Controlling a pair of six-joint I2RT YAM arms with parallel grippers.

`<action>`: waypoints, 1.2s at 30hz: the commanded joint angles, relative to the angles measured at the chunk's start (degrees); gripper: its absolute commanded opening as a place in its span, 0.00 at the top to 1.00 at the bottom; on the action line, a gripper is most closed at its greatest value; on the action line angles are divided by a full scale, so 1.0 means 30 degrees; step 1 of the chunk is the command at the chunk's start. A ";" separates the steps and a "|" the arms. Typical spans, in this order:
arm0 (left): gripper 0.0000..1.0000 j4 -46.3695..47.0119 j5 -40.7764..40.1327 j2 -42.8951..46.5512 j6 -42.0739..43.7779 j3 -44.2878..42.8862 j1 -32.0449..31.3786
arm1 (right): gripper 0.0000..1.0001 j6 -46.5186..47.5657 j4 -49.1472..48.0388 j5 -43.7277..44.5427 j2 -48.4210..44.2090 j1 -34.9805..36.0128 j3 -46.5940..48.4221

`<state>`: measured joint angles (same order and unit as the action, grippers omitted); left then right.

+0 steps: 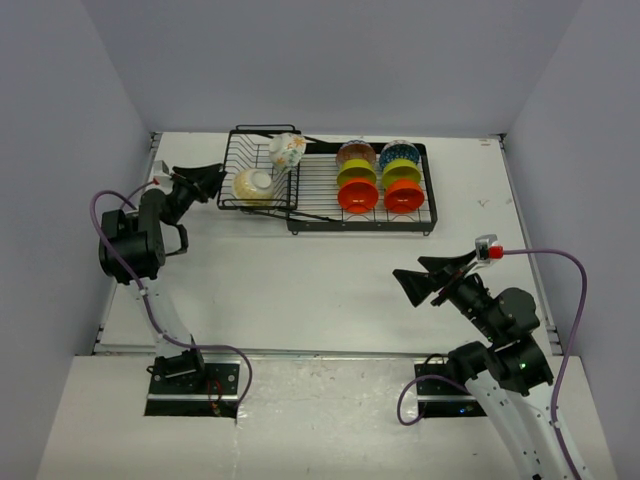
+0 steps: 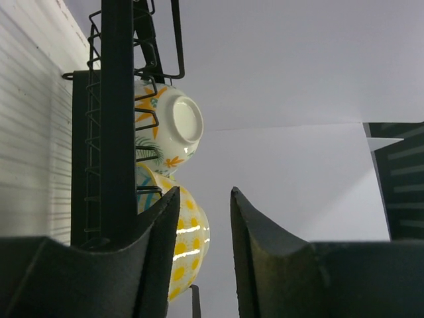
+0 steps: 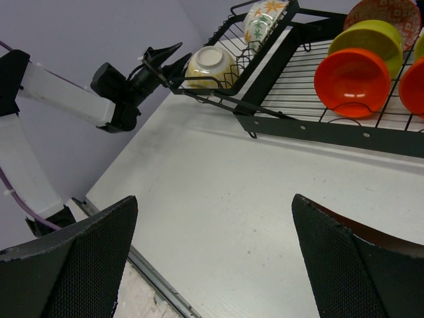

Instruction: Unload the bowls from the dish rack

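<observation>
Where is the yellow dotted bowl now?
Top view: yellow dotted bowl sits in the rack's left basket, nearer than the floral bowl, left pincer just outside it.

The dish rack (image 1: 360, 228) sits upper centre in the overhead frame. Two bowls (image 1: 253, 185) lie in its left basket (image 1: 226, 172); six more bowls (image 1: 358, 197) stand in two rows on its right tray (image 1: 318, 195).

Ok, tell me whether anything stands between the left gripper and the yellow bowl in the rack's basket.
The basket's left wire wall does. The left gripper sits open just outside the dish rack at that side, and the yellow bowl lies inside, just behind the wires. Nothing covers the bowl from above.
</observation>
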<state>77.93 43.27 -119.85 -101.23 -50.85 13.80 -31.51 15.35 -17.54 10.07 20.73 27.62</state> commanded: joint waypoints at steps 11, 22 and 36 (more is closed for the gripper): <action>0.38 -1.9252 -0.3275 0.8337 1.8472 -0.4314 -0.2079 | 0.01 0.0160 -0.0723 -0.0247 0.0277 0.0092 -0.0094; 0.26 -3.5202 -1.2599 0.7637 2.4366 -1.1994 -0.4396 | 0.01 0.0161 -0.0401 0.0105 0.0981 0.0092 0.0257; 0.26 -3.6407 -1.0614 0.6054 2.5687 -1.2727 -0.6006 | 0.01 0.0219 -0.0402 -0.0013 0.0981 0.0092 0.0170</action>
<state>-28.84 10.61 -101.45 -26.94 -86.56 -3.25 -31.51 15.44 -17.50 12.40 20.73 27.62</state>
